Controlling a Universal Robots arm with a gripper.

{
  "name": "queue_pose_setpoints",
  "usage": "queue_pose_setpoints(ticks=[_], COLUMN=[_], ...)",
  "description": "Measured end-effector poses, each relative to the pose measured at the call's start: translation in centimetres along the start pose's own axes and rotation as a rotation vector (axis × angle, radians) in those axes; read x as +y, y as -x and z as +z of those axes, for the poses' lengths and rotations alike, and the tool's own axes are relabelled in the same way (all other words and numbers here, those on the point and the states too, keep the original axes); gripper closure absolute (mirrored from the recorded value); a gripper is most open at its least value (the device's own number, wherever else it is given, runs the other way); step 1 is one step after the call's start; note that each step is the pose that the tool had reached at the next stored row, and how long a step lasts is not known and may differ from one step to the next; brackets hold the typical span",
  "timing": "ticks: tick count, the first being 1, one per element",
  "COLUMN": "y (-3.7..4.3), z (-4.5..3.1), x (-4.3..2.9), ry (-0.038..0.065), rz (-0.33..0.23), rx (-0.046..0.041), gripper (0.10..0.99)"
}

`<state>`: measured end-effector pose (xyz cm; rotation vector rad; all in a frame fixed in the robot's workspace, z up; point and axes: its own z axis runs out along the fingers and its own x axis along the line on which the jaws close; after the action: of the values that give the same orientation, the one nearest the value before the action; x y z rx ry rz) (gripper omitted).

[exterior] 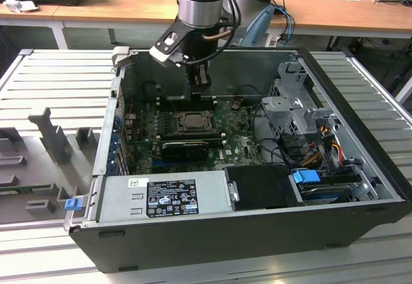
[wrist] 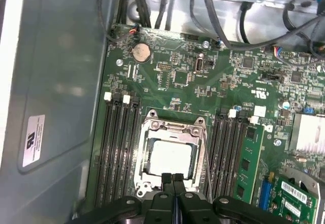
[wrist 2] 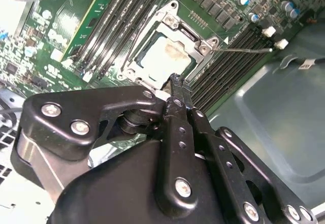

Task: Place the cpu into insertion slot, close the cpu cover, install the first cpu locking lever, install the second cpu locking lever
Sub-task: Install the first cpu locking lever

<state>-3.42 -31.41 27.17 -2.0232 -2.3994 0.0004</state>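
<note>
Here, closed pincer [wrist: 173,179], perhaps touching cpu cover [wrist: 172,129], label [wrist: 33,140]

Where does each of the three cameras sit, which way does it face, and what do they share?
Exterior view: off the arm, raised, looking down into the open computer case; shows the arm and gripper.
First wrist view: at the wrist, looking along the shut fingers onto the cpu framed by the cpu cover.
Second wrist view: at the wrist, looking slantwise past the gripper's black linkage at that cpu.
Shared: both wrist views show the cpu, cpu cover and fingertips; all three show the motherboard.
</note>
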Motion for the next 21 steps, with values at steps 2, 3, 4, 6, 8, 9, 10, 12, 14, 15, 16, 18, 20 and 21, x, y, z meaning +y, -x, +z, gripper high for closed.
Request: queue_pose_setpoints(ticks=[2, 3, 4, 6, 8, 9, 10, 12, 14, 15, 16, 18, 20, 21], y=[0.0, 0.0, 0.0, 0.0, 0.0, 0.0, 0.0, 0.0, 0.0, 0.0, 0.0, 0.0, 0.0, 0.0], z=[0.0, 0.0, 0.0, 0.0, 0.0, 0.0, 0.0, 0.0, 0.0, 0.0, 0.0, 0.0, 0.0, 0.0], x=[0.0, 0.0, 0.0, 0.0, 0.0, 0.0, 0.0, 0.0, 0.0, 0.0, 0.0, 0.0, 0.0, 0.0], ry=[0.0, 0.0, 0.0, 0.0, 0.0, 0.0, 0.0, 0.0, 0.0, 0.0, 0.0, 0.0, 0.0, 0.0], rz=[-0.022, -0.034, -0.046, -0.072, -0.099, -0.106, -0.114, -0.131, -0.153, -0.161, -0.171, -0.193, -0.215, -0.229], rx=[0.0, -0.0001, -0.0001, -0.0001, -0.0002, -0.0002, -0.0002, -0.0003, -0.0003, -0.0003, -0.0004, -0.0004, -0.0004, -0.0005], gripper=[0.98, 0.98, 0.98, 0.98, 0.98, 0.98, 0.98, 0.98, 0.98, 0.98, 0.98, 0.98, 0.98, 0.98])
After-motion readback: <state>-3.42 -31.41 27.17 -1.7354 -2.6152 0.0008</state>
